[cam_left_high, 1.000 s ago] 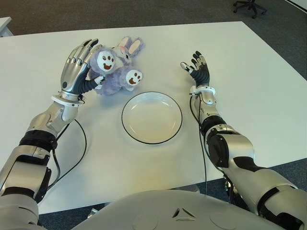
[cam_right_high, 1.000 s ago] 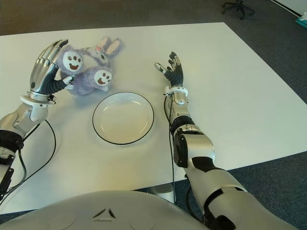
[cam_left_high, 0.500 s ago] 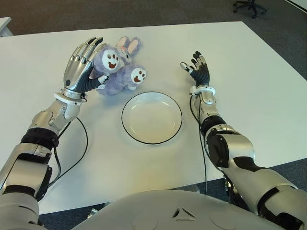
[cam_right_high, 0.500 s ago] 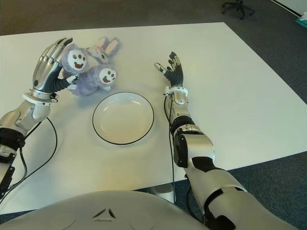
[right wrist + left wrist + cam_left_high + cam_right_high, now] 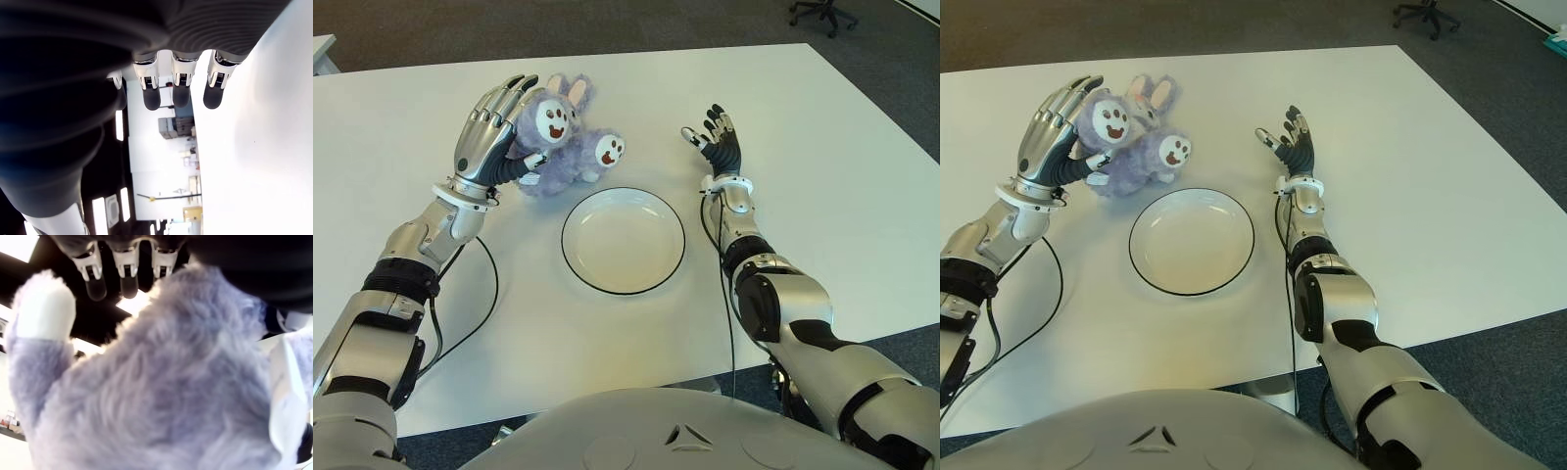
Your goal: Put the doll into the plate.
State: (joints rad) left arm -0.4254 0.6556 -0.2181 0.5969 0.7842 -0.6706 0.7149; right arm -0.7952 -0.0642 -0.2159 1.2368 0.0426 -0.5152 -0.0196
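Note:
A purple plush bunny doll (image 5: 566, 147) with white smiling paw pads rests against my open left hand (image 5: 497, 125), left of and beyond the plate. The fingers stand behind the doll and the thumb presses from below. In the left wrist view the doll's fur (image 5: 161, 382) fills the picture under the fingertips (image 5: 128, 281). The white plate (image 5: 623, 245) with a dark rim lies empty at the table's middle. My right hand (image 5: 717, 137) shows to the right of the plate, fingers spread and holding nothing; its fingertips (image 5: 181, 95) are straight.
The white table (image 5: 822, 196) stretches wide to the right of the plate. A black cable (image 5: 487, 294) loops on it beside my left forearm. An office chair (image 5: 822, 12) stands on the dark floor beyond the far right corner.
My left hand has pushed the doll to the right, closer to the plate's far left rim. The right hand has not moved.

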